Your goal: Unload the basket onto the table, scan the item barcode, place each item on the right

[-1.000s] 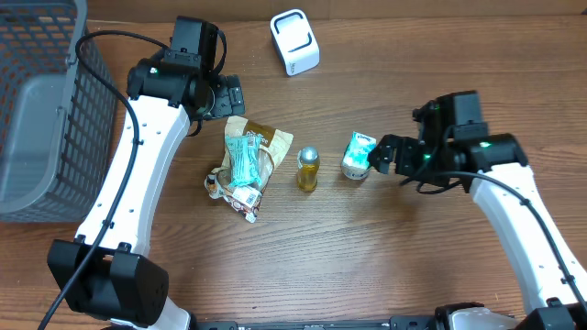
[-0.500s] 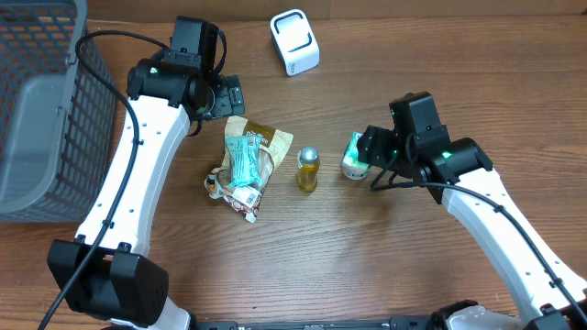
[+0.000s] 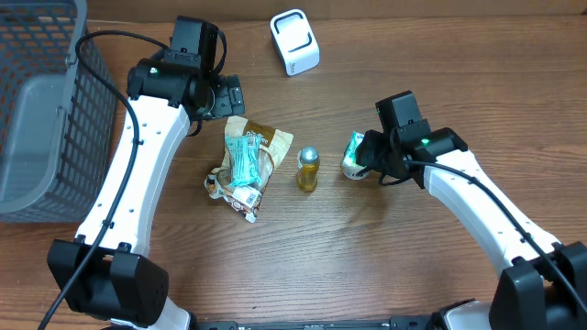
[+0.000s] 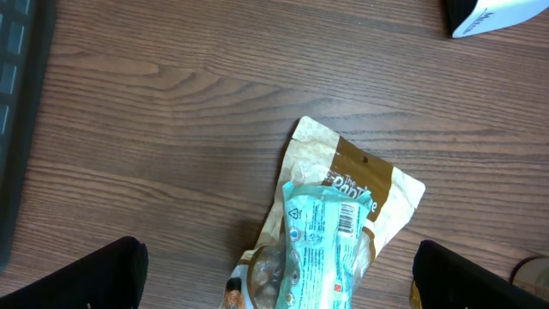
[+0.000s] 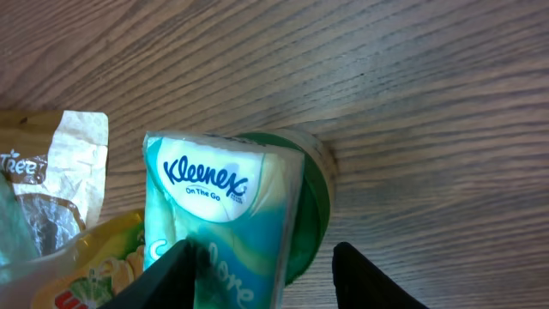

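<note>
A teal Kleenex tissue pack [image 3: 357, 148] lies on a round green thing [image 5: 313, 202] right of the table's centre. My right gripper [image 3: 369, 158] is over the pack [image 5: 227, 206]. Its left finger [image 5: 176, 275] is over the pack's printed face, while the right finger [image 5: 364, 275] stands a little clear, so the jaws are partly closed and still open. The white scanner [image 3: 294, 41] stands at the back, also showing as a corner [image 4: 497, 13] in the left wrist view. My left gripper [image 3: 226, 95] hangs wide open over a teal snack packet [image 4: 324, 240] with a printed barcode.
A brown snack bag [image 3: 271, 139] lies under the teal packet [image 3: 243, 160]. A small yellow bottle with a silver cap [image 3: 307, 169] stands between the bags and the tissue pack. A grey wire basket [image 3: 46, 110] fills the left edge.
My right arm has swung left to the tissue pack and its jaws have narrowed over it. The left arm has not moved.
</note>
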Robot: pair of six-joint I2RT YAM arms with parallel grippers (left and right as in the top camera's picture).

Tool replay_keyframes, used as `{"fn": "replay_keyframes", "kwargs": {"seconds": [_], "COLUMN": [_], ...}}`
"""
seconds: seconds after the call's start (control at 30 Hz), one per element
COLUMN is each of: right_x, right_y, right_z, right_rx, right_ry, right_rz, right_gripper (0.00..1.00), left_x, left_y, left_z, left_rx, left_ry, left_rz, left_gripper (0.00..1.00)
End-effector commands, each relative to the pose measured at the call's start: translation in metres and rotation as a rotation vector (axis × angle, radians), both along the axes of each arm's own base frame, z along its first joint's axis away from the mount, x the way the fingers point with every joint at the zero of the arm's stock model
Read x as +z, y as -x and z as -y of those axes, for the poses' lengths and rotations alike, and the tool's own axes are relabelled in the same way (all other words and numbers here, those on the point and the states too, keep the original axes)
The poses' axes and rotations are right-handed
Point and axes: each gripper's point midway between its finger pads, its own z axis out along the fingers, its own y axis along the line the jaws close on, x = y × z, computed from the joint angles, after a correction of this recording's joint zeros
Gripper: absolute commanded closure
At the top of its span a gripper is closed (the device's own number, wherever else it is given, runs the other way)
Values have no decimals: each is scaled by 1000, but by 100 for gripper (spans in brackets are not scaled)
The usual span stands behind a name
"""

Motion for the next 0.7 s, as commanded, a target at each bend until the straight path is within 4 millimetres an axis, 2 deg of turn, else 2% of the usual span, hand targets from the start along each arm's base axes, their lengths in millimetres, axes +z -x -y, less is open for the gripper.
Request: {"fn": "replay_keyframes", "kwargs": {"seconds": [0.0, 0.17, 0.3, 0.4, 0.47, 0.6, 0.67], "right_x": [3, 3, 11, 28, 43, 70, 72], "right_y": [-4, -4, -7, -6, -3, 11, 19], "right_z": [-3, -3, -2, -1, -7, -23, -25], "right_rx": [2, 2, 2, 4, 69, 216, 238], "right_ry": [-10, -11, -13, -49, -101, -247, -274], "right_rz": [12, 14, 26, 25, 35, 53, 34], "right_gripper": [59, 95, 96, 96, 96, 96, 96], "left_x": [11, 11, 11, 11, 11, 11, 11], "left_y": [-2, -2, -2, -2, -2, -2, -2], "left_z": [1, 1, 1, 1, 1, 1, 1], "left_rx": [-15, -15, -16, -16, -15, -16, -15], "left_ry": [-9, -9, -9, -9, -9, -9, -9], "left_rz": [29, 29, 29, 29, 29, 29, 29], "left_gripper": [0, 0, 0, 0, 0, 0, 0]}}
